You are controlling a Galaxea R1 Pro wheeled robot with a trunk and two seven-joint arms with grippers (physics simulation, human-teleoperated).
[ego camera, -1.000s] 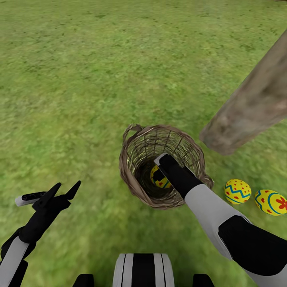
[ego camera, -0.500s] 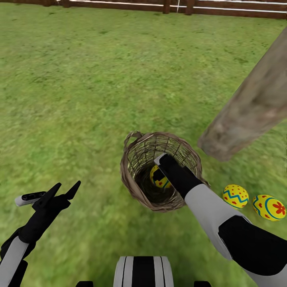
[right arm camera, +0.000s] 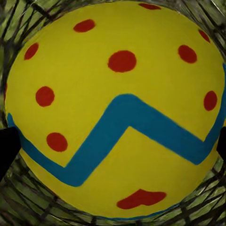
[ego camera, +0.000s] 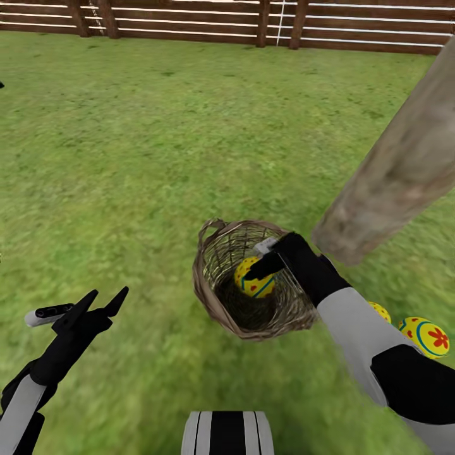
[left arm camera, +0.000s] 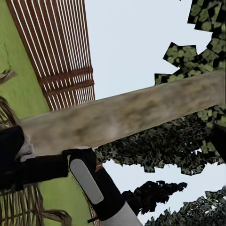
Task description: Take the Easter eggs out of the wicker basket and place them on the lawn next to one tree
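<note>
Wicker, bark and painted shell, all matt under flat light.
The wicker basket (ego camera: 253, 316) at lower centre was loose, rough woven twig, dull brown. The egg (ego camera: 254, 278) inside it, gripped by the right gripper (ego camera: 265, 264), looked smooth and evenly painted, yellow with no shine; up close (right arm camera: 113, 108) its surface was flat and clean. The tree trunk (ego camera: 392, 177) at right was pale, mottled, coarse bark. The fence (ego camera: 253, 25) along the top was slatted brown wood. Both grippers, the left gripper (ego camera: 104, 300) included, looked hard matt black plastic, the forearms smooth white. The lawn (ego camera: 158, 139) was mottled, tufty green.
</note>
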